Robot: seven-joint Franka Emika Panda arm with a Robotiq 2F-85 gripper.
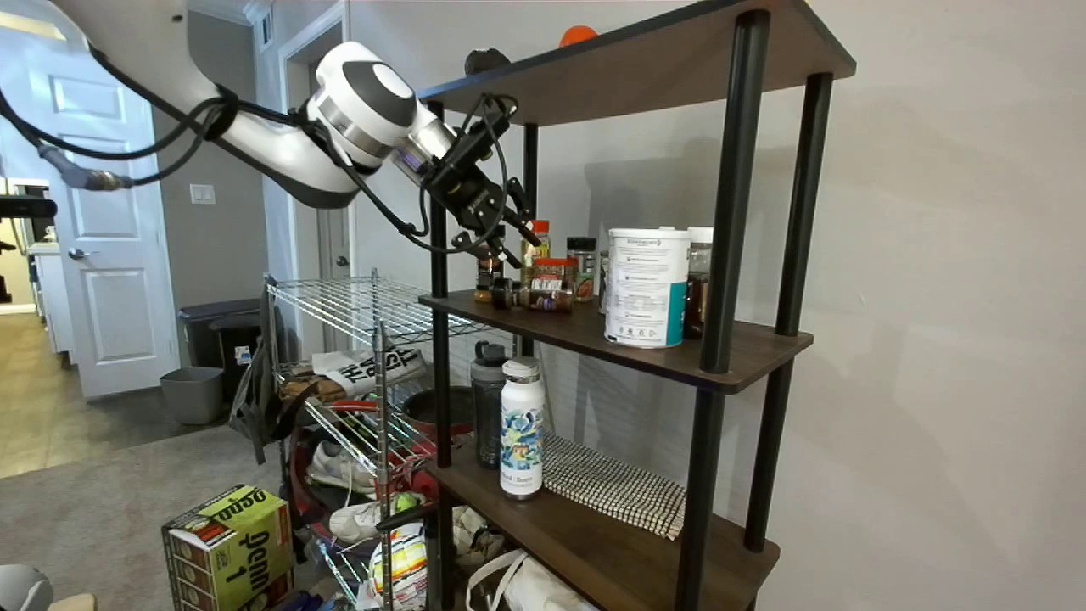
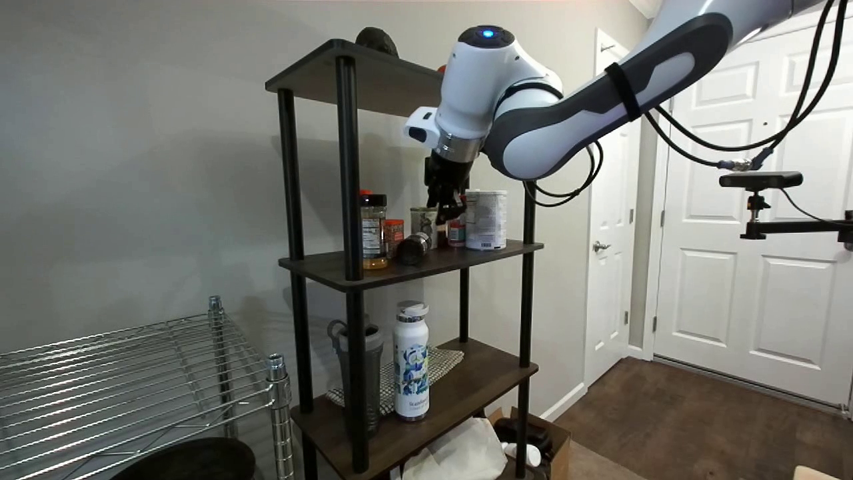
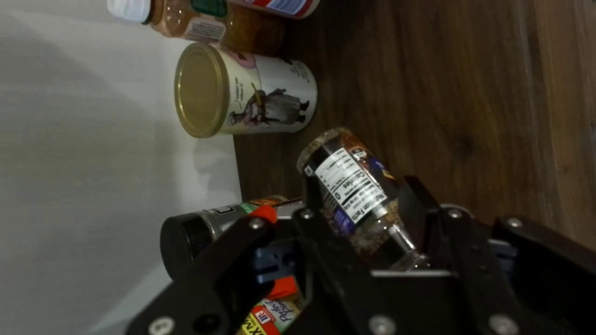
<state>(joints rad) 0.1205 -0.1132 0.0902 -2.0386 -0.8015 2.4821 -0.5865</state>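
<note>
Pale walls (image 1: pixel 950 255) stand behind a dark wood-grain shelving unit (image 1: pixel 662 81) with black posts; a wire rack (image 2: pixel 120 380) sits beside it, and white panelled doors (image 2: pixel 716 293) rise over dark flooring (image 2: pixel 620 413). On the second shelf down (image 1: pixel 755 346), a spice jar (image 3: pixel 349 184) lies on its side, near a gold-lidded tin (image 3: pixel 270 95) and a white canister (image 1: pixel 646 288). The gripper (image 3: pixel 363 188) slants down over it, jaws released and spread, with the jar showing between them in the wrist view; whether they touch it, I cannot tell. Below, a white bottle (image 1: pixel 521 428) and a checked mat (image 1: pixel 611 484) rest on the next shelf (image 1: pixel 594 543).
</note>
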